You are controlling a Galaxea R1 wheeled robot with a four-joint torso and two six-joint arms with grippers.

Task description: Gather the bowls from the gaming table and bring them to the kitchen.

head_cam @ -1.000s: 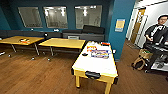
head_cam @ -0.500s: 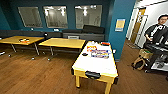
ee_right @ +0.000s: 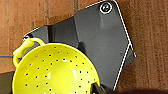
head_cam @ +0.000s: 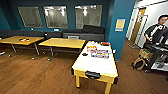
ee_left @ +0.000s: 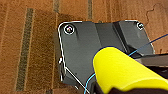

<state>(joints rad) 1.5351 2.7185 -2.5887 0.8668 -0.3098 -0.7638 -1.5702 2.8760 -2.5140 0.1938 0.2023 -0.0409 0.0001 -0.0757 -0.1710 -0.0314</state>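
No writing is legible anywhere. From the left, two plain yellow-wood tables stand along the dark blue wall, with open wooden floor before them. The long white-topped, yellow-edged gaming table carries a small black bowl beside flat colourful game boxes. A person stands far right. A perforated yellow colander sits by the right wrist; whether either claw is clenched, I cannot tell.

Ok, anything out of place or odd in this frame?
Yes: a yellow colander with a loop handle shows in the right wrist view over the wooden floor, odd for a bowl-collecting run. On the gaming table, a black bowl and game boxes lie flat, nothing spilled.
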